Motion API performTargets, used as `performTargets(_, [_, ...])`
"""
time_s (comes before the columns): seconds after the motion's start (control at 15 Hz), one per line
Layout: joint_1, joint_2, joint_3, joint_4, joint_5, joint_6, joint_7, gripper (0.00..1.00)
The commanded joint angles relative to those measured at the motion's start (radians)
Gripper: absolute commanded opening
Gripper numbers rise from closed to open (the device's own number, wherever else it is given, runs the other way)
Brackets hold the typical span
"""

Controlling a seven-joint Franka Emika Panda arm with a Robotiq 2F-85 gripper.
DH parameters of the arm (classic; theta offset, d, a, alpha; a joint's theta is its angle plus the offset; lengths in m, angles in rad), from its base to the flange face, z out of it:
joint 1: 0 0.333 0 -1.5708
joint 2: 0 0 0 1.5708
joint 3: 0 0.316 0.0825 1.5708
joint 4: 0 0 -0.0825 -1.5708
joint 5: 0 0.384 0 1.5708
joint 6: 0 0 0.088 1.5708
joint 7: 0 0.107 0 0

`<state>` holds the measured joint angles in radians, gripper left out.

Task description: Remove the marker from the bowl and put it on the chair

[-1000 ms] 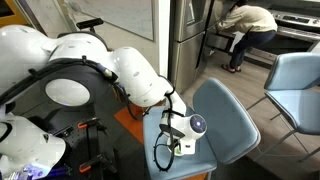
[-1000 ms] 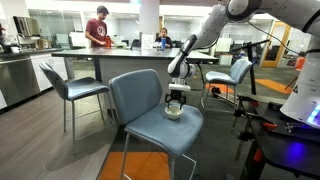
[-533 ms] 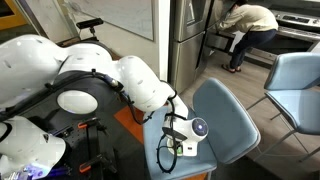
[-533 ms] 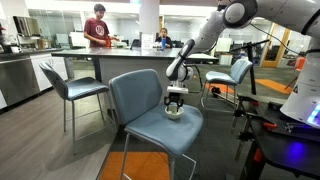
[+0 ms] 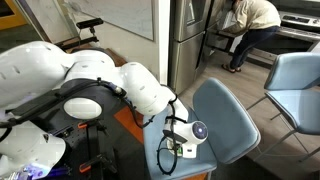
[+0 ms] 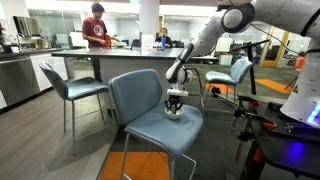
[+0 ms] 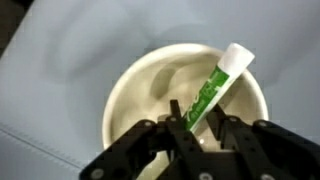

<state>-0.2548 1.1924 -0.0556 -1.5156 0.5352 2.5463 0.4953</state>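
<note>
In the wrist view the white bowl (image 7: 125, 90) sits on the blue-grey chair (image 7: 55, 70). The green marker (image 7: 213, 88) leans inside it, white end up toward the rim. My gripper (image 7: 194, 114) reaches down into the bowl, its two dark fingers close on either side of the marker's lower part. One finger (image 7: 176, 110) touches the marker; whether the other presses on it does not show. In an exterior view the gripper (image 6: 175, 101) stands upright over the bowl (image 6: 174, 113) on the chair seat (image 6: 150, 130).
A similar blue-grey chair (image 5: 297, 85) stands nearby; further chairs (image 6: 72, 88) (image 6: 236, 72) stand around a counter (image 6: 120, 55). The chair's backrest (image 6: 135, 90) rises behind the bowl. People stand in the background. The robot's white arm (image 5: 70, 75) fills one side.
The gripper has sunk a little into the bowl and its fingers have drawn in from wide open to close around the marker. The marker and bowl have not moved.
</note>
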Motion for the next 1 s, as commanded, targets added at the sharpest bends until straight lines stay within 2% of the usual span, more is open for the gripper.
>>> performTargets(0.0, [-0.011, 0.019, 0.007, 0.039, 0.009, -0.041, 0.005, 0.05])
performTargets(0.07, [-0.009, 0.018, 0.004, 0.040, 0.007, -0.037, 0.006, 0.00])
performTargets(0.13, [-0.003, 0.011, -0.003, 0.035, 0.004, -0.037, 0.011, 0.04])
performTargets(0.53, [0.071, -0.059, -0.069, -0.025, -0.032, -0.024, 0.079, 0.05])
performTargets(0.73, [0.146, -0.097, -0.112, -0.044, -0.071, -0.012, 0.130, 0.05])
performTargets(0.93, [0.272, -0.108, -0.185, -0.021, -0.137, -0.040, 0.291, 0.05])
